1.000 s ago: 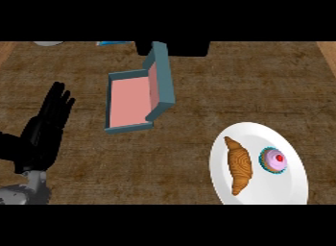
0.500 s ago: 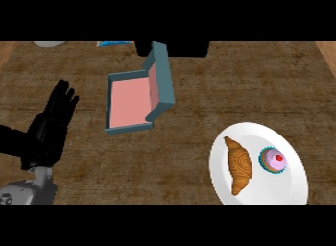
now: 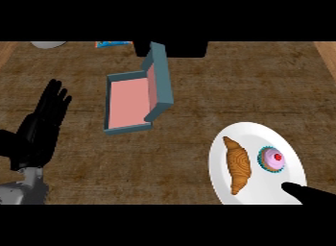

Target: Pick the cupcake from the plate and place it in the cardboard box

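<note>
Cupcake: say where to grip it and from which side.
Probably pinch the cupcake by its teal wrapper's sides, coming from above on its right: it stands upright, the croissant lies close on its left, and the right robot hand is at the plate's lower right.

Black right hand (image 3: 315, 195) newly in view at 5 o'clock, over the lower rim of the round white plate (image 3: 256, 134).

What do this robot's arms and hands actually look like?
The left robot hand is black, with long slim fingers and a thumb, much like a gloved human hand. It sits on a rounded grey forearm carrying small dark markings. Of the right robot hand only a black part shows, at the lower right.
</note>
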Tool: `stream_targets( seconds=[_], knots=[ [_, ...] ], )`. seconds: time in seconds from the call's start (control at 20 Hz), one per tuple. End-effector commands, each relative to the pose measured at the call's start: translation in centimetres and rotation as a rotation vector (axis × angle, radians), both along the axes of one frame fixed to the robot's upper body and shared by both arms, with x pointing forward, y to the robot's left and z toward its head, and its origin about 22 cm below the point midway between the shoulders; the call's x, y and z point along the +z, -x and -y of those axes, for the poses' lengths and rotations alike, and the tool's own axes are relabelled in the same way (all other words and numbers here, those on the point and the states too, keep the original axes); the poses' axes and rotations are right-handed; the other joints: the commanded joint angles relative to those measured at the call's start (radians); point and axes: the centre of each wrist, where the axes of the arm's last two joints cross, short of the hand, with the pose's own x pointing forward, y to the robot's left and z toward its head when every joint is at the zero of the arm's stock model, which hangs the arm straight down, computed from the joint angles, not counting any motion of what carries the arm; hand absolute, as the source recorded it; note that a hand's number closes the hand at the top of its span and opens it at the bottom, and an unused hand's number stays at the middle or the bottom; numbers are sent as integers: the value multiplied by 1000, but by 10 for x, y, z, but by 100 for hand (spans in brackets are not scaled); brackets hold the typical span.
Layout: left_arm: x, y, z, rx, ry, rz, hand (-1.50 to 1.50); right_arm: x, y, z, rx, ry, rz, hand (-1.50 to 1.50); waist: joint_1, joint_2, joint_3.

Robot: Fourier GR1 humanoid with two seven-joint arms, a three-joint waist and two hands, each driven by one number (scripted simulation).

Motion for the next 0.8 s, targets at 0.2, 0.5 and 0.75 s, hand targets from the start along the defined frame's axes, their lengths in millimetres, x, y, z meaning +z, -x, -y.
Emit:
stream_targets(
  seconds=[0.2,0.5,0.75],
  knots=[
    [-11,6,8,8,10,-5,0,-17,-11,-19,-128,-44,-77,-150,-7,-2,1],
    [-10,-1,0,13,8,14,0,-22,-18,-37,-124,-34,-84,-150,-9,-2,1],
    [5,4,-5,12,6,-5,0,-19,-37,-32,-110,-51,-98,-150,-6,-2,1]
  ],
)
